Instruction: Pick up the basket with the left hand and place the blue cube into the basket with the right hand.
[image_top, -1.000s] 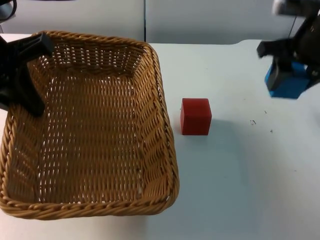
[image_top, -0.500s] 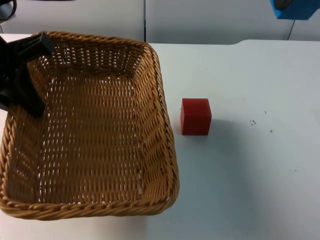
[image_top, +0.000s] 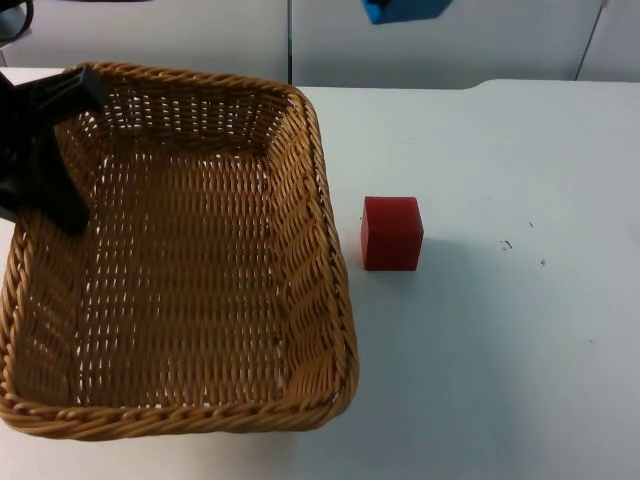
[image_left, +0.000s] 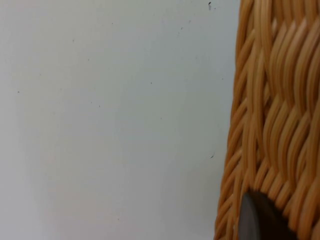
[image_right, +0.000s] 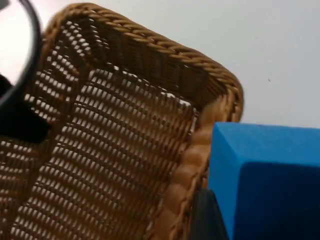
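The left hand (image_top: 45, 150) is pinching the stiff, light basket (image_top: 180, 260) by its rim; the right hand is apparently clamping the rigid blue cube (image_right: 265, 180) beside the basket.

Bright even light; red cube (image_top: 391, 232) casts a soft shadow rightward.

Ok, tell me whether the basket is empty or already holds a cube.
Empty. The basket shows bare weave inside; the blue cube sits in the right hand above, and the red cube stands on the table beside it.
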